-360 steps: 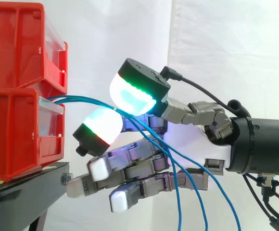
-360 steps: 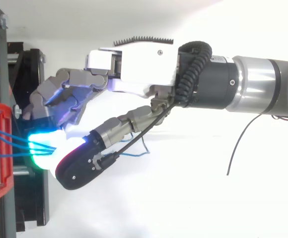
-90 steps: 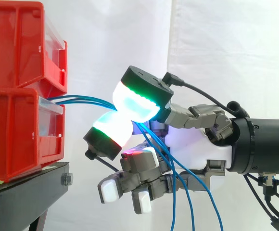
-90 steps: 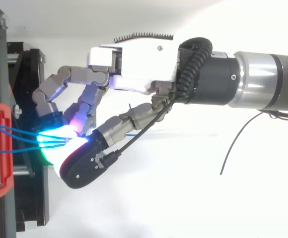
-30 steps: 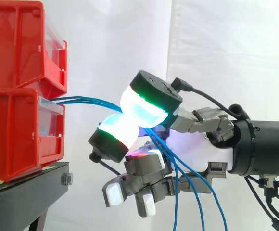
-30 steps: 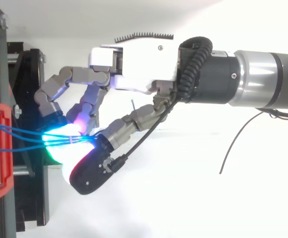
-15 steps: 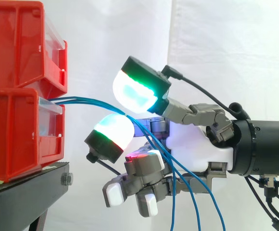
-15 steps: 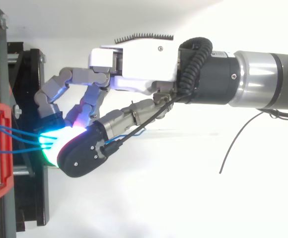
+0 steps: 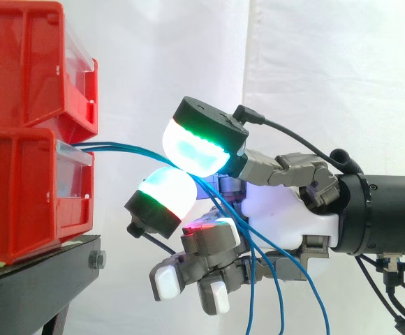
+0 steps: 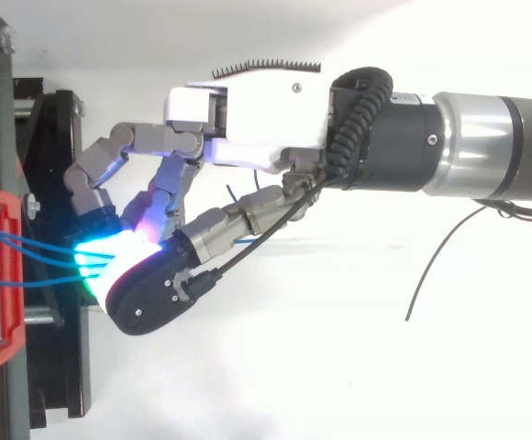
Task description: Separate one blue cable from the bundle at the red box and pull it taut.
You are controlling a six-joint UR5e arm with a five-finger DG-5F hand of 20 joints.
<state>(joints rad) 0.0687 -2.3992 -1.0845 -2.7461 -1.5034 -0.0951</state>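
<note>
Blue thin cables (image 9: 119, 146) leave the lower red plastic box (image 9: 28, 188). Just beside the box, the robot hand (image 9: 279, 209) pinches them between two glowing pads (image 9: 195, 143). Several appear caught, so separating one and tautening it look outstanding.

Glossy red plastic bins (image 9: 21, 174); smooth, slightly shiny blue cables (image 9: 119, 146); matt black stand (image 9: 42, 276); hand (image 9: 286, 209) with glossy white plastic palm and dull grey metal links; white cloth curtain (image 9: 328, 70).
</note>
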